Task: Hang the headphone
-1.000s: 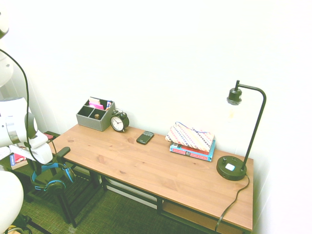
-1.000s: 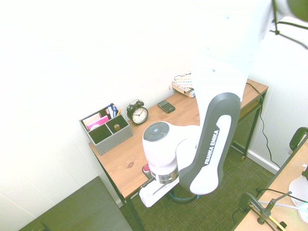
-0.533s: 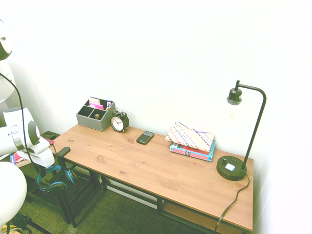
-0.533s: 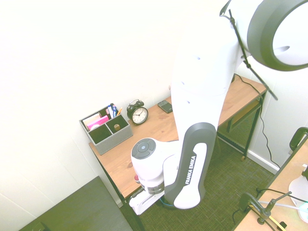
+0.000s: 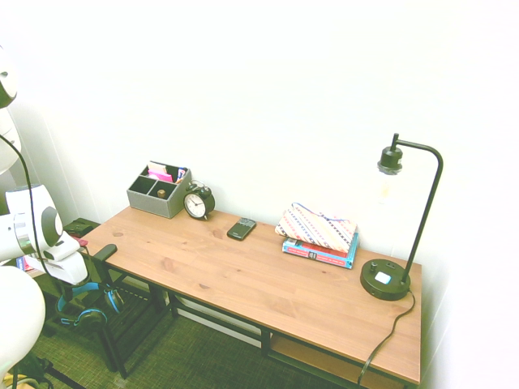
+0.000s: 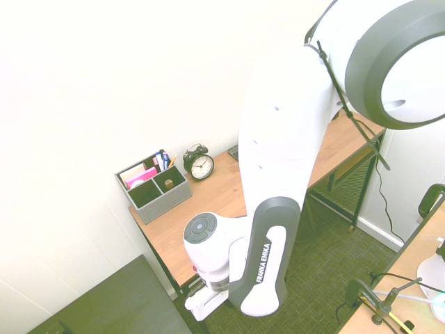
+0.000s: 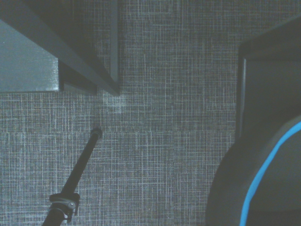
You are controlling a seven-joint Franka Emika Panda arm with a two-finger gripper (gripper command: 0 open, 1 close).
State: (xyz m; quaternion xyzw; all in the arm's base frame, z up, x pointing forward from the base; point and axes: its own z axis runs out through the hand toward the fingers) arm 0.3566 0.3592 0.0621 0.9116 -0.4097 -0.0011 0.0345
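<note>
Headphone has dipped slightly at lower left of the first exterior view, gripped in closed jaws beside the table; hanging apparently remains to be done.

Counts, first exterior view: 1 desk organizer, upper left of centre; 1 alarm clock at its right; 1 phone, centre; 1 patterned pouch, right of centre; 1 lamp, right; 1 headphone, lower left. Second exterior view: 1 robot arm, centre to upper right.
</note>
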